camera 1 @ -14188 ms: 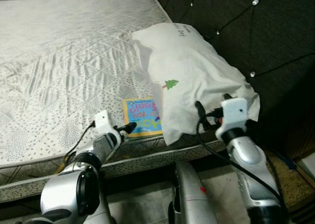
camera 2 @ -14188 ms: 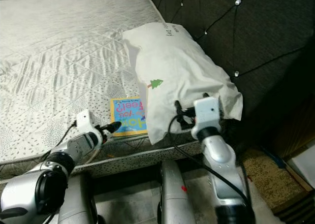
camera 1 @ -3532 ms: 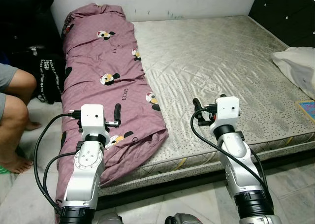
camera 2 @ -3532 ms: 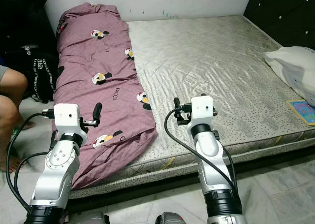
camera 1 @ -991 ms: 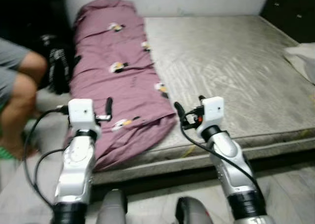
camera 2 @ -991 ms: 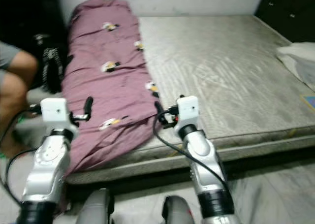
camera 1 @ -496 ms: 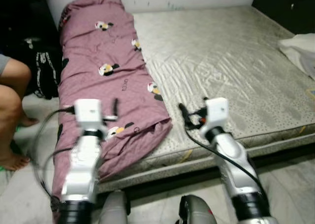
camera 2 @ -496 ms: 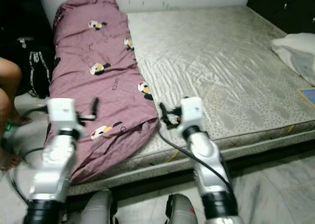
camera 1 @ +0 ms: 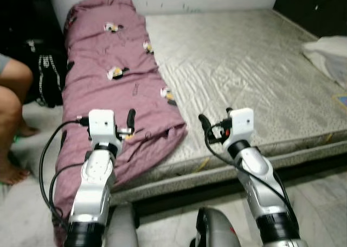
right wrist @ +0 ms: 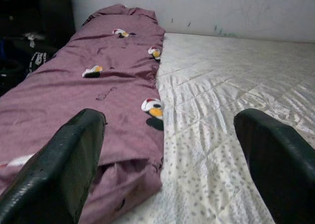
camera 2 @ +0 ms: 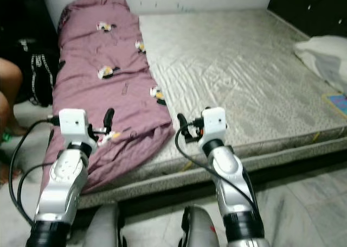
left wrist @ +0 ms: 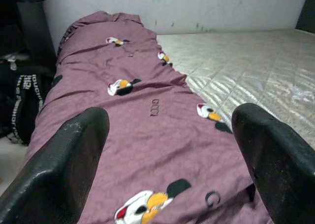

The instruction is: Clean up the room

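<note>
Blanket (camera 1: pixel 116 89) is left crumpled along the mattress (camera 1: pixel 249 73), ahead of both wide-spread end effectors, left (camera 1: pixel 129 128) and right (camera 1: pixel 209 128); nothing is held, so tidying remains undone.

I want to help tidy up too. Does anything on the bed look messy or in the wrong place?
Yes. The purple blanket is bunched in a long heap along the left side of the mattress, and its near end sags over the edge. The rest of the mattress is bare except for a white pillow and a book at the right. Both grippers, left and right, hang open in front of it.
</note>
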Controlling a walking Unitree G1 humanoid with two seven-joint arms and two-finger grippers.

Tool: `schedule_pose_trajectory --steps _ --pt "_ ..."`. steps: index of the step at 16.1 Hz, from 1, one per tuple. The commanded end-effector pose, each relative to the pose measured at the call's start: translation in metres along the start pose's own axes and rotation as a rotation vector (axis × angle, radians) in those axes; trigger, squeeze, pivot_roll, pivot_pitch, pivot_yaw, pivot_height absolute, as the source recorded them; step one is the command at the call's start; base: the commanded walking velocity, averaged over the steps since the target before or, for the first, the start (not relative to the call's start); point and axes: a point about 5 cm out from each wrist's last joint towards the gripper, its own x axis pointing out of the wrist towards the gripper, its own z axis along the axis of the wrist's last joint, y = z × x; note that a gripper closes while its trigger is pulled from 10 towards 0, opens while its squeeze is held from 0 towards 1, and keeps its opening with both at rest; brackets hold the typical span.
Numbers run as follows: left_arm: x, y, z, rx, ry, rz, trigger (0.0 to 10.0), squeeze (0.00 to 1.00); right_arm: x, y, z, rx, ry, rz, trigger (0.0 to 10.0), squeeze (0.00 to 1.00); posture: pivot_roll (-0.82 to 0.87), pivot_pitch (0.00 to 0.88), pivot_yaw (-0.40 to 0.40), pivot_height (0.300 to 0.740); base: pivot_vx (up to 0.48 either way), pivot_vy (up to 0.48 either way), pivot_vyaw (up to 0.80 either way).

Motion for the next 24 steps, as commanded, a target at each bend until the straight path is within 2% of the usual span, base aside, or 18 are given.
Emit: schedule_pose_trajectory --steps 1,10,24 --pt "-0.0004 0.0016 -0.0019 0.01 0.008 0.014 10.0 0.0 0.0011 0.0019 0.0006 -0.01 -0.001 0.015 10.0 0.0 -0.02 0.0 -0.04 0.587 0.0 0.0 0.0" --pt "-0.0036 0.0039 -0.0007 -0.017 -0.006 0.009 10.0 0.0 0.0011 0.0018 -0.0016 -0.009 0.014 0.014 10.0 0.0 -0.02 0.0 -0.044 0.583 0.0 0.0 0.0" --pt "-0.0063 0.001 -0.0052 -0.028 0.018 0.0 10.0 0.0 0.0003 0.0027 -0.0033 -0.011 0.024 0.022 10.0 0.0 -0.02 0.0 -0.047 0.583 0.283 0.0 0.0"
